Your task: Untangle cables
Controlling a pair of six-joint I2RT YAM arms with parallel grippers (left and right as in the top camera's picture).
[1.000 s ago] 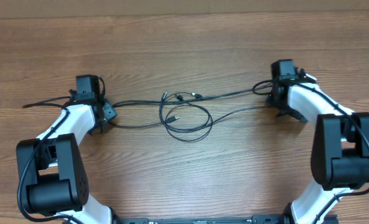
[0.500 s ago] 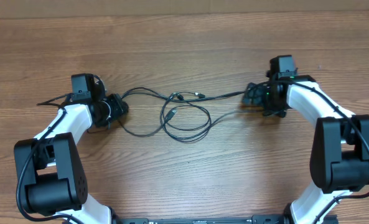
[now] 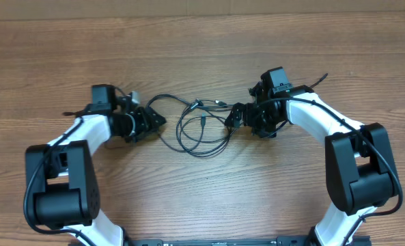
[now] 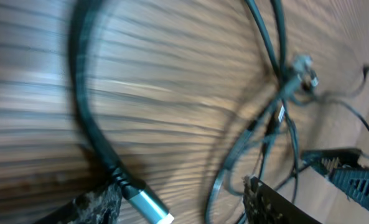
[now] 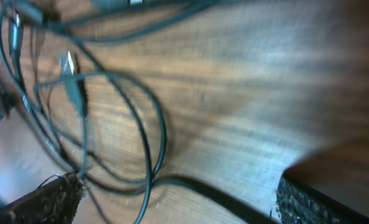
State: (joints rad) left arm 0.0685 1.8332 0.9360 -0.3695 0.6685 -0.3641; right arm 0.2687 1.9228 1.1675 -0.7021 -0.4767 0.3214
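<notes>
Overhead view: within the last second both arms swung inward, so the cables, then drawn out long, now lie slack in thin, glossy black loops at the middle of the wood-grain table, probably still tangled. The left gripper, just left of the loops, is partly spread, a silver-tipped plug lying unpinched between its jaws. The right gripper, just right, is spread wide, gripping nothing.
</notes>
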